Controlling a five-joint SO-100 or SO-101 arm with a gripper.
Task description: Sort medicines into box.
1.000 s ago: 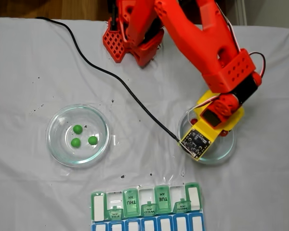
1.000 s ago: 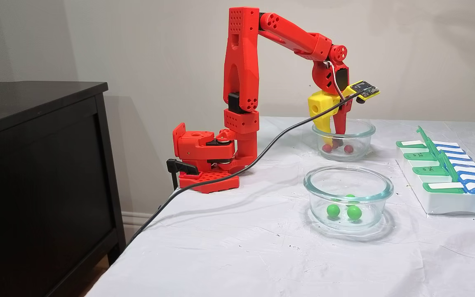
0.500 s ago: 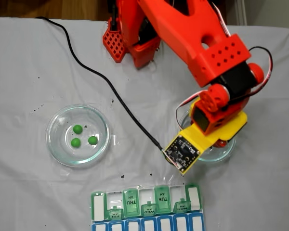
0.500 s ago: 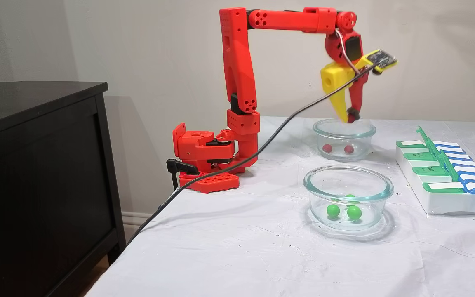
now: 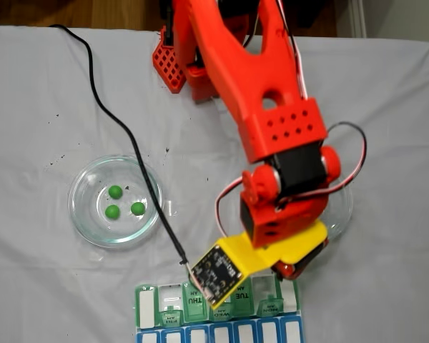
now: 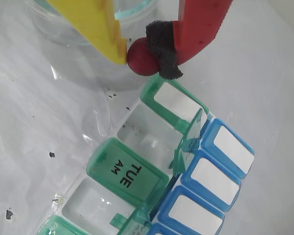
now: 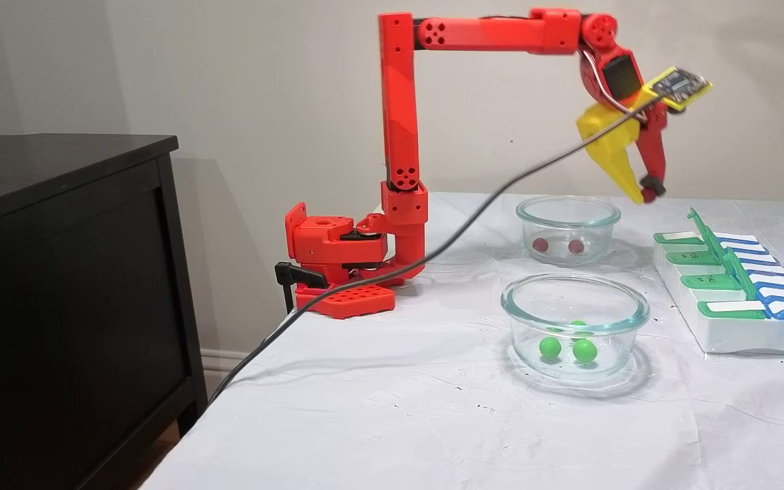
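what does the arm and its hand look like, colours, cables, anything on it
The arm is bright red printed plastic, with perforated grid patterns on the base and links. The hand has one yellow finger and one red finger tipped with a black foam pad. A small dark circuit board sits on a yellow mount, fed by a black cable; thin red and white wires loop at the wrist.

I am hanging my gripper [image 7: 642, 196] in open air, between the far glass dish [image 7: 567, 228] and the pill box [image 7: 732, 286], touching neither. Raised green lids [image 6: 191, 137] are standing up along the box's middle, beside open compartments [image 6: 147, 132]. The black cable [image 7: 474, 218] is trailing back over the table [image 7: 392, 408].
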